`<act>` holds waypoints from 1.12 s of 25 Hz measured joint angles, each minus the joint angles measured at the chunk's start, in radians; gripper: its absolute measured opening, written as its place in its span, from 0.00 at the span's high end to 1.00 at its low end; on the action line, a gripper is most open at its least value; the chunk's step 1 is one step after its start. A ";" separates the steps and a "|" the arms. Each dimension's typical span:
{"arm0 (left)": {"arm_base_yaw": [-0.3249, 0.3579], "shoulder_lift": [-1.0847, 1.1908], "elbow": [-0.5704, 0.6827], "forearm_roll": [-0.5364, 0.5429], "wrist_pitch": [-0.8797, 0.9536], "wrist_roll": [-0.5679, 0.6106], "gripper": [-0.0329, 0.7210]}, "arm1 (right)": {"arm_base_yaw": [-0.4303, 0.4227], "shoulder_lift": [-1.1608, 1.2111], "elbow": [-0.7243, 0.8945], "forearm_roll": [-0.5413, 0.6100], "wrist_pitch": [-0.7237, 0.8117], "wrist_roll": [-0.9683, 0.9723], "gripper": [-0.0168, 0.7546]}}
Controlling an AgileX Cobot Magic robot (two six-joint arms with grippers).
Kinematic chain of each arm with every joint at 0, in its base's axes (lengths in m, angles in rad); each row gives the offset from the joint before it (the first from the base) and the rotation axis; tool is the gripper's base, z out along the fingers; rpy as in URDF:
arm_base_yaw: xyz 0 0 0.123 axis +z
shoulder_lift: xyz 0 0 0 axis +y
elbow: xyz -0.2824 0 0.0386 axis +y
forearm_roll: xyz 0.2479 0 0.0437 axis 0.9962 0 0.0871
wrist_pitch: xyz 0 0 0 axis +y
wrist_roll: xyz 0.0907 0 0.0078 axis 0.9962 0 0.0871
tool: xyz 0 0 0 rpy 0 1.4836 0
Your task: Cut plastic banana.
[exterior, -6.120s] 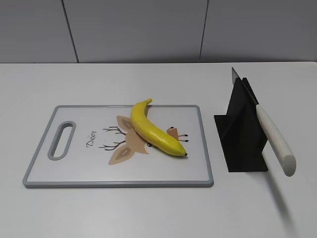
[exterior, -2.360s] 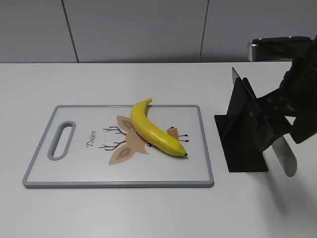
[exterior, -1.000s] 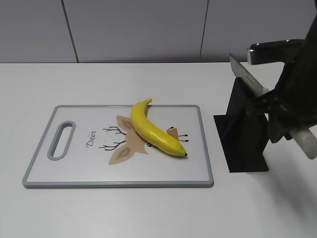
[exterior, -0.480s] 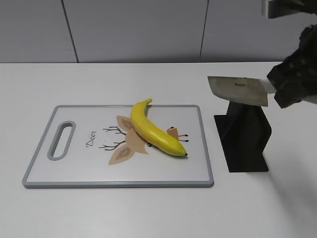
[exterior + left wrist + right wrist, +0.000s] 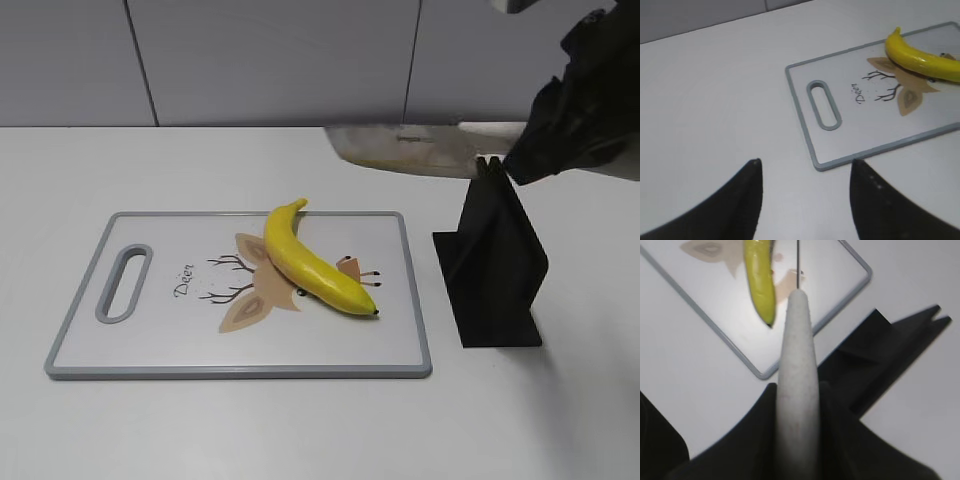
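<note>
The yellow plastic banana (image 5: 312, 264) lies diagonally on the grey-rimmed cutting board (image 5: 120, 355), whole; it also shows in the left wrist view (image 5: 920, 56) and the right wrist view (image 5: 760, 280). My right gripper (image 5: 545, 140) is shut on the knife's white handle (image 5: 798, 380) and holds the knife in the air, its blade (image 5: 415, 148) level above the board's far right part, pointing left. My left gripper (image 5: 805, 167) is open and empty above the bare table near the board's handle end.
The black knife stand (image 5: 492, 262) is on the table right of the board, now without the knife; it also shows in the right wrist view (image 5: 890, 350). The board has a handle slot (image 5: 126, 282) at its left end. White table all round.
My right gripper took the knife out of the stand, lifted it and swung the blade left, from beside the stand to above the board's far right part. The banana has not moved.
</note>
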 joint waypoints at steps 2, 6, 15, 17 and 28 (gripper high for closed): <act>-0.020 0.059 -0.010 -0.042 -0.023 0.061 0.23 | -0.006 0.000 0.000 0.084 -0.013 -0.098 0.74; -0.065 0.193 -0.062 -0.095 -0.048 0.178 0.23 | -0.008 0.016 0.000 0.177 -0.017 -0.254 0.74; -0.157 0.545 -0.270 -0.120 -0.054 0.381 0.23 | -0.119 0.147 -0.004 0.431 0.055 -0.626 0.74; -0.163 0.633 -0.324 -0.151 -0.054 0.445 0.23 | -0.148 0.175 -0.013 0.461 0.061 -0.712 0.74; -0.163 1.096 -0.648 -0.419 0.086 1.007 0.23 | -0.172 0.356 -0.211 0.485 0.188 -0.936 0.74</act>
